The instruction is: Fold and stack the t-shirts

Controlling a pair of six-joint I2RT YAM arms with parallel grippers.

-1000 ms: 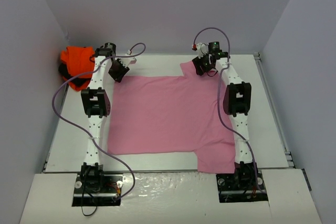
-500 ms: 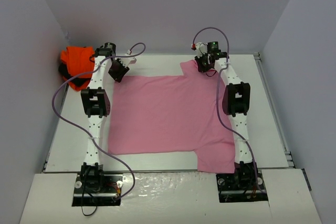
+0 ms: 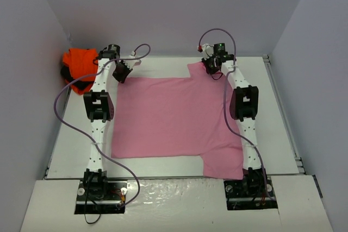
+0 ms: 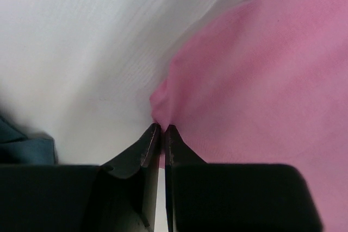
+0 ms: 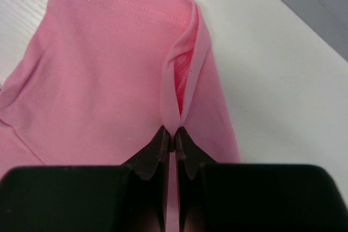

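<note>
Nearest you, the pink t-shirt (image 3: 174, 123) lies spread flat on the table (image 3: 283, 134) between the two arms, with one sleeve reaching down beside the right arm's base. If you carry the far edge toward you, that sleeve could bunch against the arm and the fold would likely come out crooked. Further out, watch both grips, because each takes only a thin nip of cloth. A quick lift, or one arm rising ahead of the other, could pull the fabric free or skew the shirt. The left claw (image 4: 162, 129) has its tips pressed together on a small pucker at the shirt's far left corner, right at the cloth's edge, so this looks the more likely grip to slip. The right claw (image 5: 174, 133) is likewise pinched shut, on a raised ridge of the far sleeve close to its hem, and it may hold a single layer only. Beyond the left arm, in the table's far left corner, the orange t-shirt (image 3: 80, 61) sits crumpled on some dark cloth, well apart from the pink one.
</note>
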